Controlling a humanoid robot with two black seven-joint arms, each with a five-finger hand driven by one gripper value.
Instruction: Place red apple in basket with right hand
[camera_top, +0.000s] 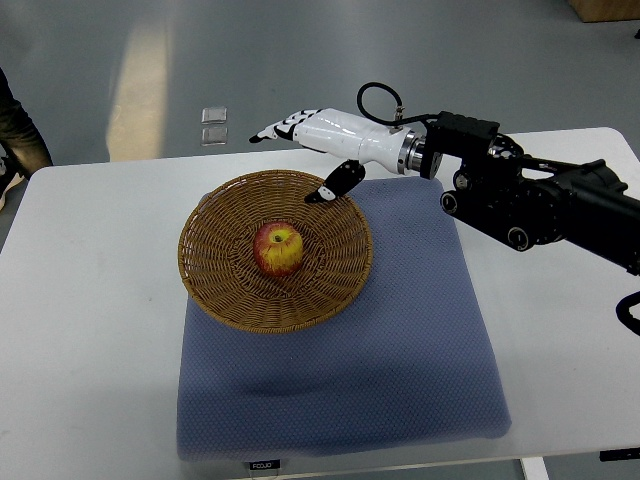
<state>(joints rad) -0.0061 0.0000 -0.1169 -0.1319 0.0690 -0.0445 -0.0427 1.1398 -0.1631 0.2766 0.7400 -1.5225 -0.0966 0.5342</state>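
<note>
A grey floor runs behind a white table (90, 300), and most of the table's middle is covered by a blue-grey cloth mat (400, 340). On the mat's far left part sits a round wicker basket (215, 290), its left rim hanging just past the mat's edge over the bare tabletop. The red apple (279, 249) lies inside the basket, near the centre of the bowl, stem end up, with a yellow patch showing on its skin.

The right arm (540, 205), black and bulky, reaches in from the right edge and ends in a white right hand (315, 135) held above the basket's far rim. The fingers are stretched out and pointing left, the thumb angled down toward the rim, and nothing is in the grasp; hand and apple are clearly apart.

On the floor beyond the table lie two small clear packet-like things (214, 126), too small to make out. At the left edge a bit of a person's leg and shoe (18, 135) shows.
</note>
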